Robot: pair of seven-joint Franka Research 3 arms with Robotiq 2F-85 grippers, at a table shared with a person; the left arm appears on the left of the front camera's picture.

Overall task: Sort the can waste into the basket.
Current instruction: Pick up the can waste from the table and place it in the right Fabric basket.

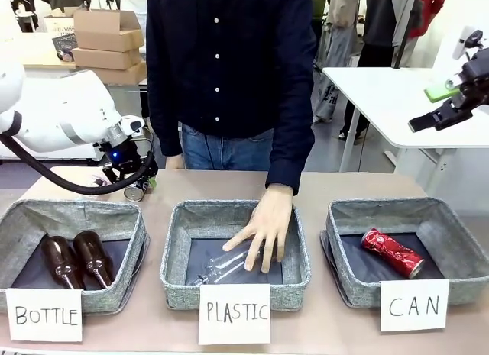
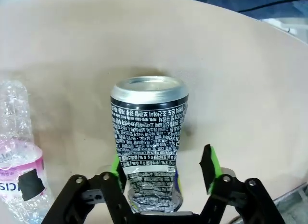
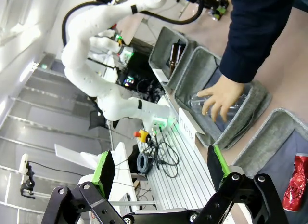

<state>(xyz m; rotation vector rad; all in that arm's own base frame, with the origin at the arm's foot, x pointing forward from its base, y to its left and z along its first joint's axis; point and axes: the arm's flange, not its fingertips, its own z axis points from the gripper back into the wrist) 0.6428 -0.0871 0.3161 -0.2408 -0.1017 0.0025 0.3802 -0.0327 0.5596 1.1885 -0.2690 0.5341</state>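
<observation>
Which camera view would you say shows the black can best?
Left wrist view: the black can appears close up between the left gripper's jaws, print sharp. Front view: small, half hidden under that gripper. Right wrist view: too far to tell.

Three baskets in a row on the tabletop (image 1: 321,324). Left basket (image 1: 76,217) has two bottles (image 1: 76,259) side by side, middle basket (image 1: 174,248) has a plastic bottle (image 1: 225,267) under a person's hand (image 1: 267,225), and the CAN basket (image 1: 458,225) on the right has a dented can (image 1: 392,253) in it. The second can (image 2: 147,137) is behind the left basket, between the left gripper (image 2: 162,161) jaws, with a spare plastic bottle (image 2: 19,151) just beside it.
</observation>
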